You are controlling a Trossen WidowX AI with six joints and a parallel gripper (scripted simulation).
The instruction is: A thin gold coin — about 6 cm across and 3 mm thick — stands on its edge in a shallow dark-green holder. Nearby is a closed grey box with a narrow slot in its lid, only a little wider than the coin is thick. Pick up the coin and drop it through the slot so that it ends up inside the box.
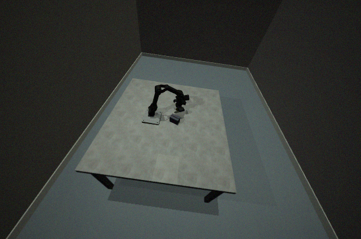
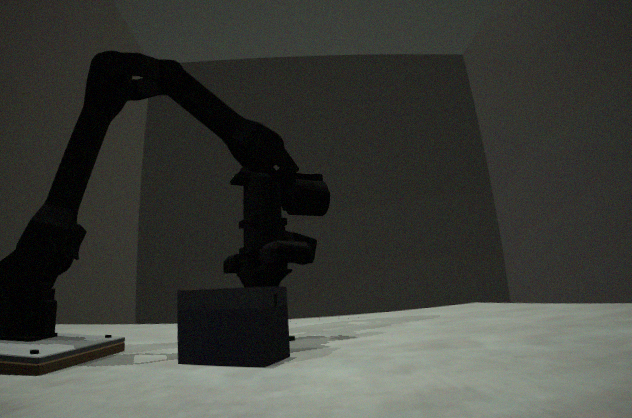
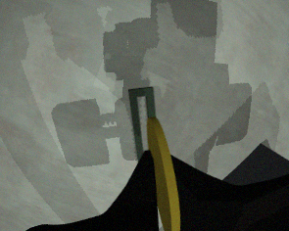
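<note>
Top view: the arm (image 1: 159, 93) bends over the table's (image 1: 131, 154) far half, the grey box (image 1: 175, 119) beside it.

Exterior view: the gripper (image 2: 260, 278) dips behind the box (image 2: 232, 326).

Wrist view: both fingers clamp the gold coin (image 3: 164, 186), held edgewise above the green holder (image 3: 135, 118).

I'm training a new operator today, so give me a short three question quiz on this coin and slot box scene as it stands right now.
1. True or false: the gripper is shut on the gold coin.
2. In the wrist view, the dark-green holder lies: A) beyond the coin, B) on the grey box, C) out of view.
3. Fill in: the arm stands on a base plate on the ____.

Key: 1 true; 2 A; 3 table.
</note>
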